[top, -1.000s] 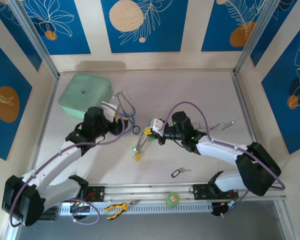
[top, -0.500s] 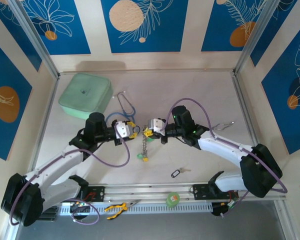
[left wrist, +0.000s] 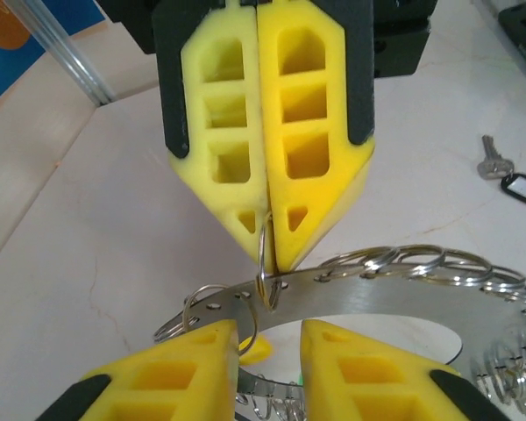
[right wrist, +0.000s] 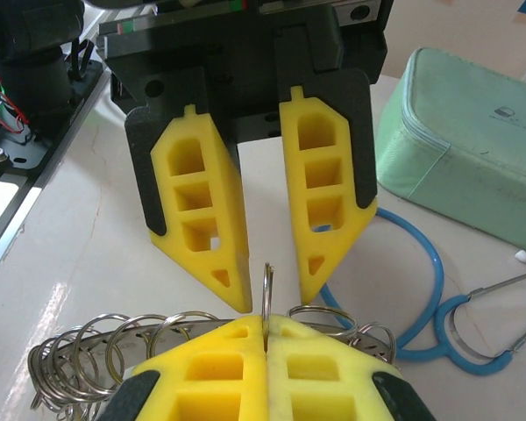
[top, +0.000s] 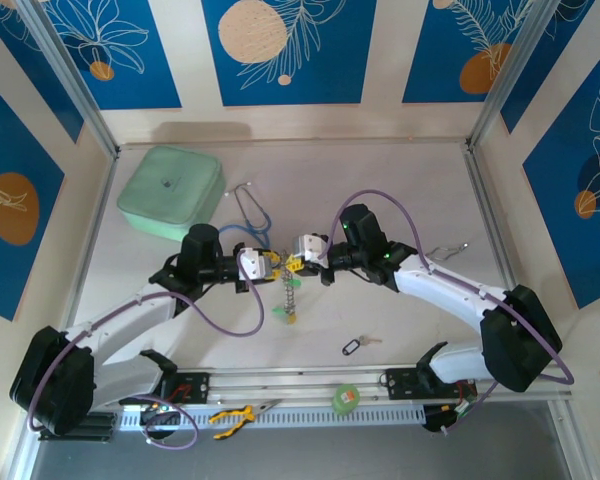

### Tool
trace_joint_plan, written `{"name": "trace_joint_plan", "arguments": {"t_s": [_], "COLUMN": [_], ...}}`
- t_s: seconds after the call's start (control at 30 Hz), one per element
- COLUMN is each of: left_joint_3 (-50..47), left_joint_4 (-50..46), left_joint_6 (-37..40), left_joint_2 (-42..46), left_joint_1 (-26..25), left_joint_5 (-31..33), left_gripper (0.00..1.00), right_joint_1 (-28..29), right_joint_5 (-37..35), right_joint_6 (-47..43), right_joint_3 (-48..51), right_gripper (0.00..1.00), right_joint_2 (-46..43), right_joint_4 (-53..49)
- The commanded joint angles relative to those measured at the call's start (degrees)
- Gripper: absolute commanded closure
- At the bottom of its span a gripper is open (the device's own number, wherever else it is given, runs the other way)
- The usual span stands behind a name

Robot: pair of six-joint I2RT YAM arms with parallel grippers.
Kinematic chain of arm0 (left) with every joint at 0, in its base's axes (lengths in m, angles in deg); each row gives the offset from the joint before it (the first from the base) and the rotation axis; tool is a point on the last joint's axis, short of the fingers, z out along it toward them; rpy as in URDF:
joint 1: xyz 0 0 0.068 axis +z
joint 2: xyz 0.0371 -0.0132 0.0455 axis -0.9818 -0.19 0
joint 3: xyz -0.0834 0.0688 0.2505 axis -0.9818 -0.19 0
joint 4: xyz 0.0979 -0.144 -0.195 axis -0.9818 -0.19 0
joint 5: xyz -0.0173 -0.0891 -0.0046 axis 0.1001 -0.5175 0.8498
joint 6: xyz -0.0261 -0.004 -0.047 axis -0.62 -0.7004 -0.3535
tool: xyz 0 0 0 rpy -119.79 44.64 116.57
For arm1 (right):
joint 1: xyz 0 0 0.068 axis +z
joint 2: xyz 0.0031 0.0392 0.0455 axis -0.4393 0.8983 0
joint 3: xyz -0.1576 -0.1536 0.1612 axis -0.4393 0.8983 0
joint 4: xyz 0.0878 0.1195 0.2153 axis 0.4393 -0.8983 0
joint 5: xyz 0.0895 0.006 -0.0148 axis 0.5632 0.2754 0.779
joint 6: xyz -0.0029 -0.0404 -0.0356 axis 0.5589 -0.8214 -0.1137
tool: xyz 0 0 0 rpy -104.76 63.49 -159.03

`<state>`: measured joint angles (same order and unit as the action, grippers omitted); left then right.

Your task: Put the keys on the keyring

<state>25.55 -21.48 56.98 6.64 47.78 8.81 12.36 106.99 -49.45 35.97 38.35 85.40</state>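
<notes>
The keyring (top: 290, 290), a flat silver band strung with several small split rings, hangs between the two arms with green and yellow tags (top: 289, 316) at its lower end. My right gripper (top: 296, 262) is shut on one small split ring (right wrist: 266, 294) of the keyring (left wrist: 377, 294), which stands upright out of the right gripper (right wrist: 266, 320). My left gripper (top: 267, 264) faces it, open. The left gripper (left wrist: 270, 329) has a fingertip on each side of that ring without touching it. A loose key with a black tag (top: 355, 346) lies on the table.
A mint-green pouch (top: 170, 190) and a blue stethoscope (top: 250, 205) lie at the back left. Yellow-handled pliers (top: 235, 413) and a green tape roll (top: 347, 398) rest on the front rail. A thin metal item (top: 445, 252) lies at the right.
My left gripper has swung right to meet the right gripper, and its jaws have narrowed. The right gripper has raised the keyring, which now hangs straight down.
</notes>
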Motion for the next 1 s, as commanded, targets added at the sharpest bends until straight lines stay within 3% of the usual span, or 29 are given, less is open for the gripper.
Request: {"name": "trace_joint_plan", "arguments": {"t_s": [0.0,0.27,0.47,0.57,0.73,0.97], "left_joint_3": [1.21,1.87,2.49,2.58,1.89,1.55], "left_joint_4": [0.80,-0.90,-1.29,-1.05,-0.63,-0.98], "left_joint_6": [-0.43,-0.40,-0.24,0.26,0.74,1.19], "left_joint_2": [-0.05,0.01,-0.09,0.13,0.90,0.99], "left_joint_1": [-0.55,-0.90,-1.21,-1.31,-1.40,-1.68], "left_joint_5": [-4.07,-5.49,-5.68,-5.09,-3.57,-2.35], "left_gripper": [0.78,0.79,0.90,1.00,1.00,1.00], "right_joint_1": [0.76,1.65,2.44,2.72,1.33,1.40], "right_joint_5": [1.44,0.81,0.82,0.40,-1.67,-4.04], "right_joint_6": [-1.04,-1.91,-3.01,-3.38,-1.11,-2.77], "right_joint_3": [-2.27,-3.99,-5.50,-5.97,-2.43,-0.17], "right_gripper": [1.00,1.00,1.00,1.00,0.77,0.76], "right_joint_2": [0.14,1.30,2.31,2.45,0.09,-1.81], "right_joint_4": [-1.37,-3.50,-5.54,-6.69,-2.78,-3.71]}}
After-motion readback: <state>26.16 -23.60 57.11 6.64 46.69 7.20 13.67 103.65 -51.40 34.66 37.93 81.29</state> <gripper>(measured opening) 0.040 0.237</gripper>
